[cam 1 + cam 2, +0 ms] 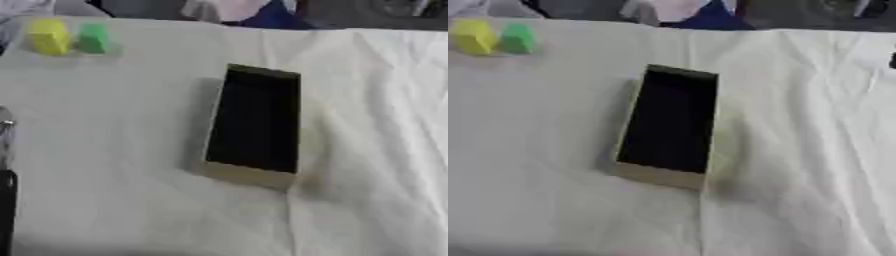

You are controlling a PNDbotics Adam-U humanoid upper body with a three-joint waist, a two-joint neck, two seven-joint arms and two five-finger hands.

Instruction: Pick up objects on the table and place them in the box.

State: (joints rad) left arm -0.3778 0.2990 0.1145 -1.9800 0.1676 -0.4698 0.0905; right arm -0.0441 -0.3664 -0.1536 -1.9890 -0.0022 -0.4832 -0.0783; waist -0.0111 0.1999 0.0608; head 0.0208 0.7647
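Rectangular box [254, 172], dark interior, wrinkled cloth [367, 125].

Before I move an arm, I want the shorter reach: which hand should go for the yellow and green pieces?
Left, probably. The yellow piece and the green piece sit at the table's far left, left of the box. A dark arm part shows at the left edge; neither hand is visible.

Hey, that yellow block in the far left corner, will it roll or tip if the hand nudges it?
The yellow block looks squat and blocky, so it would probably slide, not roll. The white cloth may drag on it. It sits close beside the green block, so a sideways nudge could bump that.
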